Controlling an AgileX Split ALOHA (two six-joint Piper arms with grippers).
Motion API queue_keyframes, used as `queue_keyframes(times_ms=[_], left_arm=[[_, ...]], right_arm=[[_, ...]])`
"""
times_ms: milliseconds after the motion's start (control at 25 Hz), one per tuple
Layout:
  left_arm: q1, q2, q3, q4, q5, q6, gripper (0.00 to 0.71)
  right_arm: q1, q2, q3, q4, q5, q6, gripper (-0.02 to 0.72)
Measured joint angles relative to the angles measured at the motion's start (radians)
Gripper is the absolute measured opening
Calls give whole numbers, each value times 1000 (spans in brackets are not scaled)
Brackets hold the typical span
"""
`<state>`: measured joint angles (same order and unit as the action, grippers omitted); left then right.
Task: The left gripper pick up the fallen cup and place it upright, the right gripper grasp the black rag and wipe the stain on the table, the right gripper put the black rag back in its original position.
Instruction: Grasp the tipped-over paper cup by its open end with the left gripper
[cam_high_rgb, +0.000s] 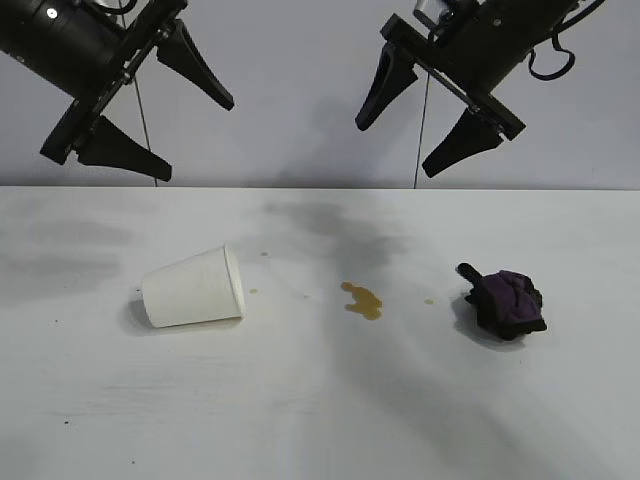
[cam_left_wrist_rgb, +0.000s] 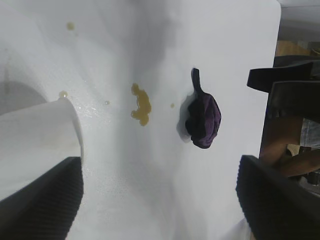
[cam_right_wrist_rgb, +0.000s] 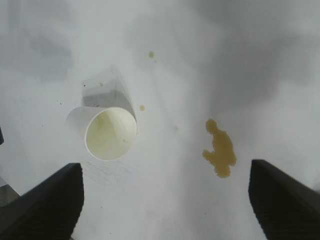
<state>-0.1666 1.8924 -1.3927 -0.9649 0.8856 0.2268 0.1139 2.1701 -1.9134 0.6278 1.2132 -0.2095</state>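
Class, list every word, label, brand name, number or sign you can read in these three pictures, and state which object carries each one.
None: no readable text in any view.
The paper cup is plain white, with no print.
The black rag, the white table and the stain carry no writing.
The left gripper and right gripper show no legible label.

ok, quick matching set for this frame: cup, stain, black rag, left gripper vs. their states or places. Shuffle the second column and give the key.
Things:
1. cup
2. stain
3. black rag
4. left gripper

States or places:
A. bunched on the table, exterior view's right
B. open, raised above the table
C. lying on its side
D. yellowish-brown blotch between cup and rag

Pairs: 1-C, 2-D, 3-A, 4-B
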Motion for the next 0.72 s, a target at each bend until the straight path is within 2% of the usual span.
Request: queue_keyframes(times_ms=[720], left_arm=[[0, 0, 0, 0, -16, 0, 603]], right_arm=[[0, 0, 0, -5, 0, -1, 621]])
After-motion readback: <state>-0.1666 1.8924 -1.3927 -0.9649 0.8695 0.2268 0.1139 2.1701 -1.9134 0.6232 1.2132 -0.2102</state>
